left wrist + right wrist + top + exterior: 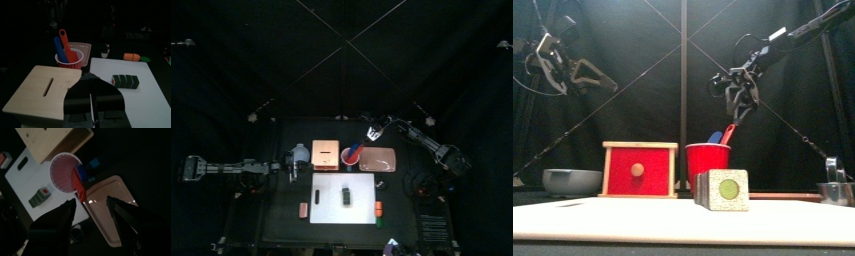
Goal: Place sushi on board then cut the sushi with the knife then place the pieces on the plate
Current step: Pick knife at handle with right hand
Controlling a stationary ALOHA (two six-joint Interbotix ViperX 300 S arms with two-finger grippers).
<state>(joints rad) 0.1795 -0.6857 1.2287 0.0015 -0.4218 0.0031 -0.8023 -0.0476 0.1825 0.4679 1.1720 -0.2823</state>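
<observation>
Top view, right pincer (376, 130): it hangs over the back of the table. The red cup (352, 155) is just below it and a little to one side, and the pink tray (382, 161) is near beneath.
Top view, sushi roll (349, 195): it lies whole on the white board (329, 202), well in front of this pincer. I judge that fetching a knife is the step in hand.
Top view, left pincer (286, 170): it rests at the table's left, with the wooden box (327, 153) just ahead of it.
Front view, right pincer: it is high above the cup and apart from it. The red knife (728, 133) and the blue knife (716, 136) stick up out of the cup towards it.
Left wrist view, left pincer: the jaws look pressed together and hold nothing. The box is just ahead, the cup is beyond it, and the roll is on the board further ahead.
Right wrist view, right pincer: the jaws are spread wide and empty. The red knife's handle shows in the gap between them, with the cup beneath.
Doing it well: come straight down with one handle centred between the jaws. Close high on that handle, clear of the rim and of the other knife. Lift straight up, because the light cup could tip or ride along.
</observation>
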